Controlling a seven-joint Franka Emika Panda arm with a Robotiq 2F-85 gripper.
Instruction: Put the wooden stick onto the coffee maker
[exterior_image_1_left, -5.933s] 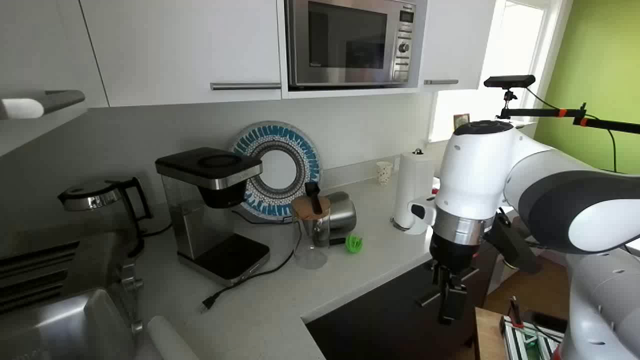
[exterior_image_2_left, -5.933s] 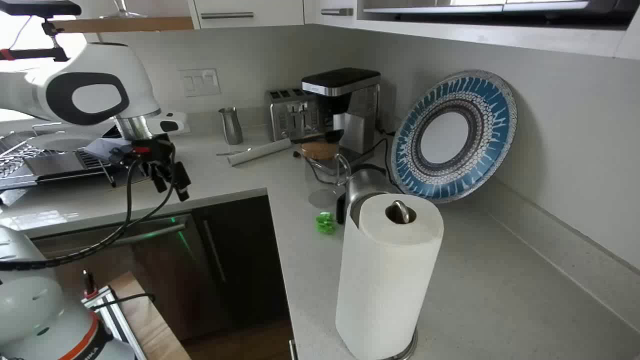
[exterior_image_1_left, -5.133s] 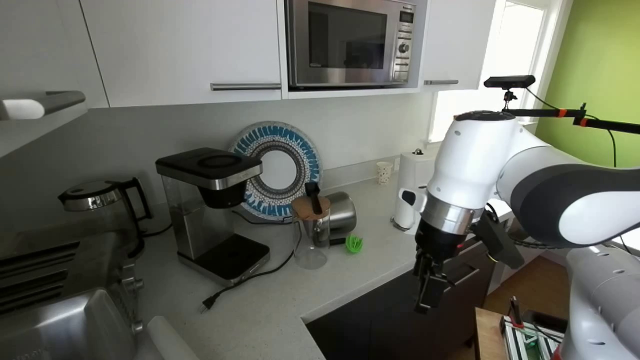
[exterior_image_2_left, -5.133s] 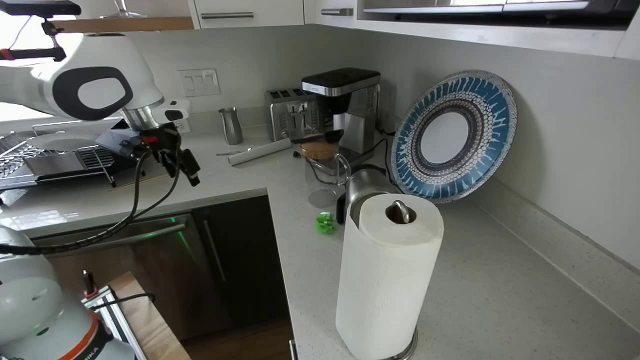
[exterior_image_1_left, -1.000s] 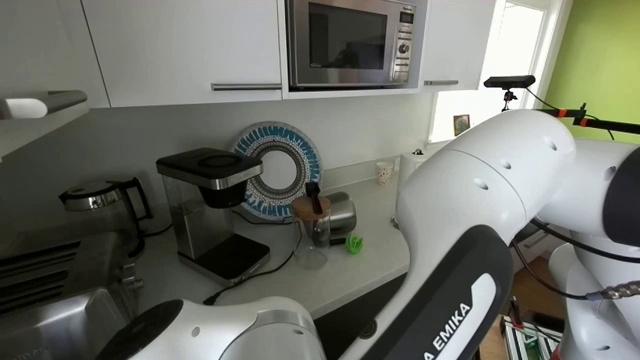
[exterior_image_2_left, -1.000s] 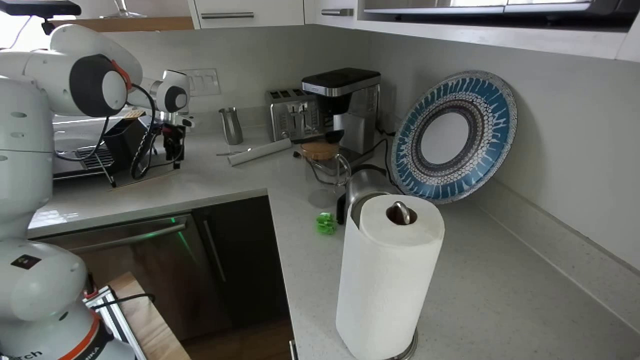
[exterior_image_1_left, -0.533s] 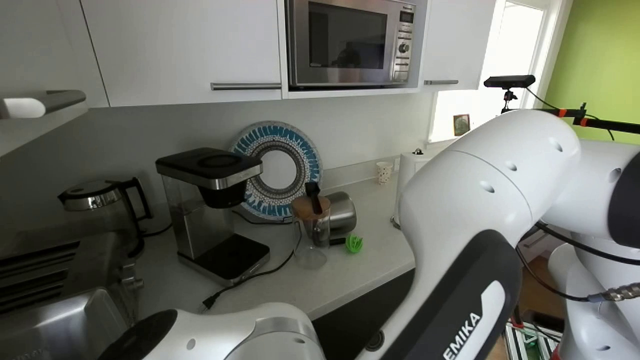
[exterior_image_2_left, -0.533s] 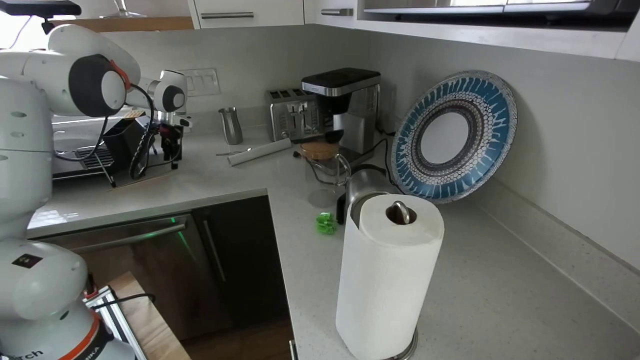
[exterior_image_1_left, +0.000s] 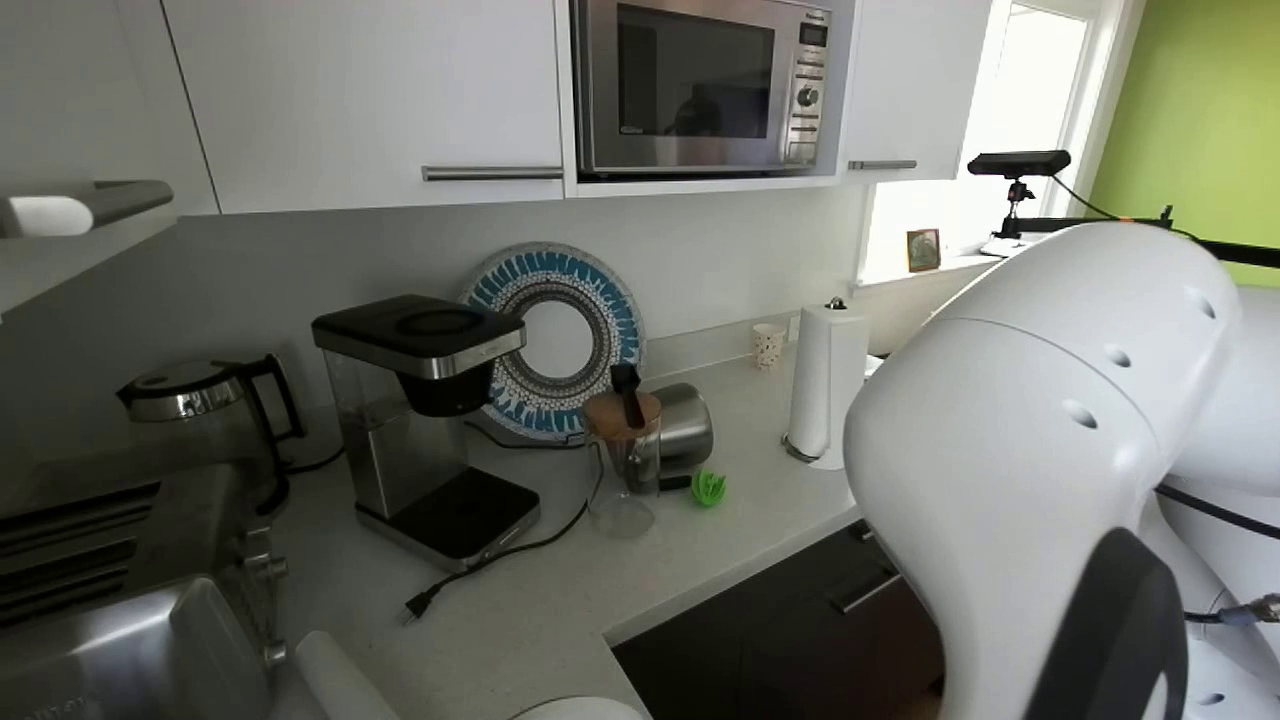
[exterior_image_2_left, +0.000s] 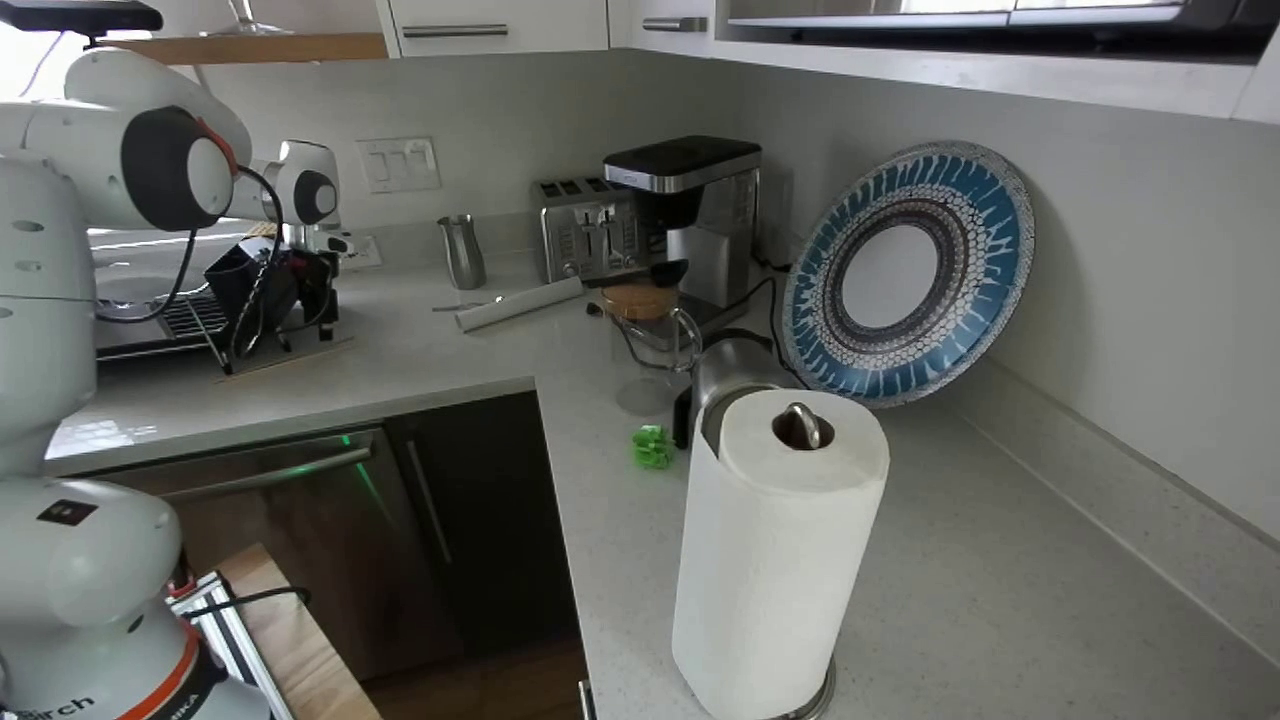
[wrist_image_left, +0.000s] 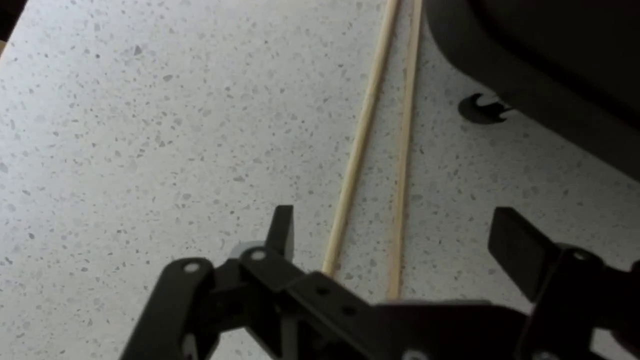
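Two thin pale wooden sticks, a rounder one (wrist_image_left: 358, 150) and a slimmer one (wrist_image_left: 403, 150), lie almost side by side on the speckled counter in the wrist view. My gripper (wrist_image_left: 395, 232) is open and empty above them, both sticks between its fingers; their near ends are hidden behind it. In an exterior view my gripper (exterior_image_2_left: 325, 325) hangs low over the counter by a thin stick (exterior_image_2_left: 290, 361). The black coffee maker with silver top edge (exterior_image_1_left: 415, 335) stands in the corner, also in an exterior view (exterior_image_2_left: 683, 160). Its flat top bears nothing.
A dish rack with a black box (exterior_image_2_left: 235, 275) is beside the gripper. A steel toaster (exterior_image_2_left: 590, 230), white roll (exterior_image_2_left: 520, 304), steel pitcher (exterior_image_2_left: 462, 252), French press (exterior_image_1_left: 622, 450), green item (exterior_image_1_left: 708, 488), paper towels (exterior_image_2_left: 780, 560) and glass jug (exterior_image_1_left: 190, 400) stand around.
The arm has swung from the counter's front edge to low over the counter by the dish rack. In the last half second it moved farther from the coffee maker. The stick has not visibly moved.
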